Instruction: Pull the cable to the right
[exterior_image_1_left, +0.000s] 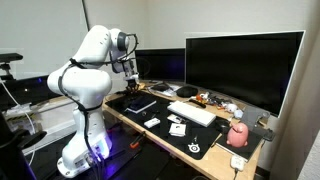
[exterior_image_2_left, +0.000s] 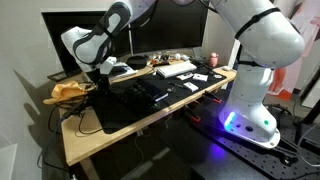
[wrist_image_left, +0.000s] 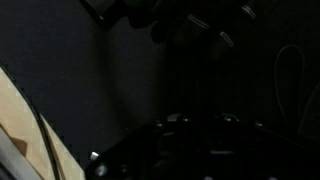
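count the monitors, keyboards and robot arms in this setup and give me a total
monitors: 2 (large monitor, second monitor)
keyboard: 1
robot arm: 1
total: 4

No lettering, label, brand or number is legible in any view.
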